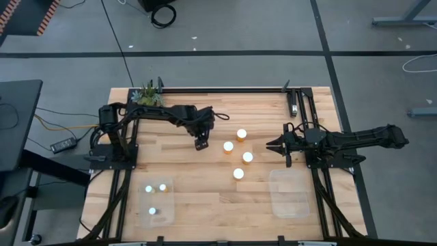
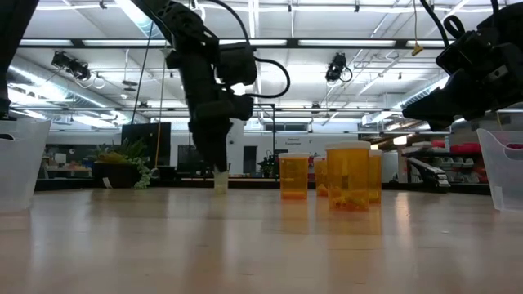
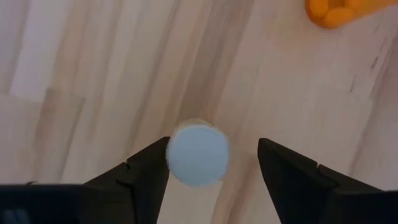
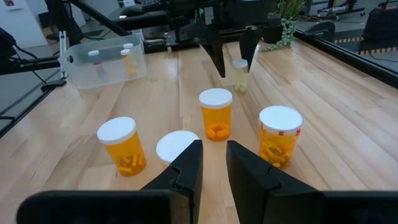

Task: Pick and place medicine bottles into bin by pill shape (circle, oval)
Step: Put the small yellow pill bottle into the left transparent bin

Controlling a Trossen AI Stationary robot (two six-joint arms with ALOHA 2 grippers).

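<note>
Small whitish bottle is straddled by wide-open left pincer; closing is needed next. Right pincer is held narrow, empty.

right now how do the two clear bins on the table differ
The left bin holds three small white-capped bottles; the right bin looks empty. The left bin lies near the table's front edge, off to the side of the left gripper, which hangs over a small bottle; the right bin lies right by the right gripper. Both are clear plastic and open-topped.
</note>
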